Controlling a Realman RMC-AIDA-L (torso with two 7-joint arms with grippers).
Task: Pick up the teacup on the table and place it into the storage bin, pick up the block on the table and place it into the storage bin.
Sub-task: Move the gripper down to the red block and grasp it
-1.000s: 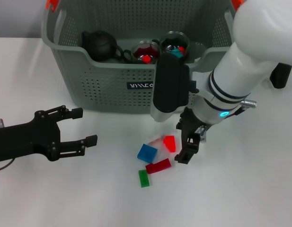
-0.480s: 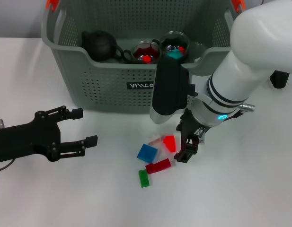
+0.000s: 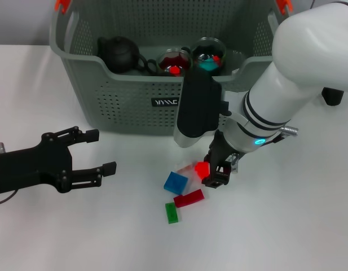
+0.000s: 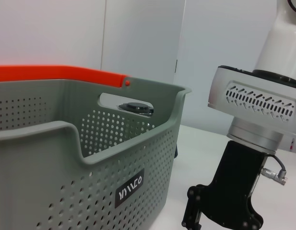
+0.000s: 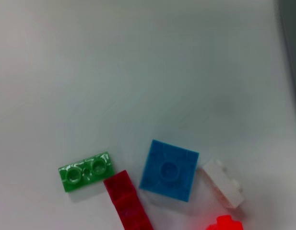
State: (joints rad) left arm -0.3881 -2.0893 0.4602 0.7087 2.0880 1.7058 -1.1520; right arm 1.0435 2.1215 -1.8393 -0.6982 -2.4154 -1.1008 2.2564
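Note:
The storage bin (image 3: 134, 96) stands at the back of the table, also seen close up as the storage bin (image 4: 90, 158) in the left wrist view. Two teacups (image 3: 172, 61) (image 3: 208, 53) sit inside it next to a black teapot (image 3: 118, 53); no teacup stands on the table. Loose blocks lie in front: a bright red block (image 3: 202, 169), blue (image 3: 175, 182), dark red (image 3: 188, 198), green (image 3: 171, 213) and a pale one (image 3: 188, 168). My right gripper (image 3: 213, 167) is closing, low over the table, its fingers right beside the bright red block. The right wrist view shows the blue block (image 5: 169, 169) and the red block's edge (image 5: 225, 224).
My left gripper (image 3: 100, 151) is held open above the table at the left, well away from the blocks. The bin's orange handle clips (image 3: 61, 5) sit at its top corners. White tabletop spreads in front of and to the right of the blocks.
The right gripper has shifted left and slightly toward the bin, closing in on the bright red block. The left arm and the blocks have not moved.

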